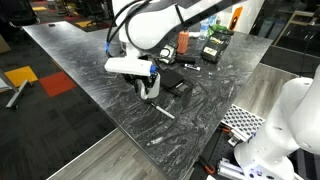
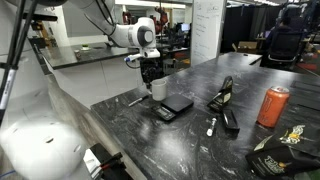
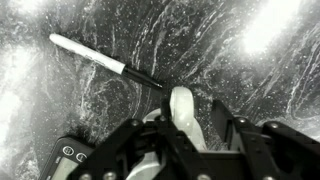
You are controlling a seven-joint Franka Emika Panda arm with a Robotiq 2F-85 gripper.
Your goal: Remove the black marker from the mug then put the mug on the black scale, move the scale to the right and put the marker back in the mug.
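The white mug (image 2: 158, 91) stands on the dark marbled table right under my gripper (image 2: 152, 78), next to the black scale (image 2: 176, 105). In the wrist view the mug's handle (image 3: 183, 118) sits between my two fingers (image 3: 190, 135), with a gap of table showing on one side. The gripper looks open around the handle. The black marker (image 3: 105, 62) lies flat on the table beyond the mug, out of the mug; it also shows in both exterior views (image 1: 163, 110) (image 2: 135, 100). A corner of the scale (image 3: 68, 160) shows at the lower left.
An orange-red can (image 2: 272, 105), bulkier black gadgets (image 2: 225, 98) and a small pale marker (image 2: 211, 126) lie further along the table. A box and other items sit at the far end (image 1: 214, 42). The table edge (image 1: 100, 105) is close to the mug.
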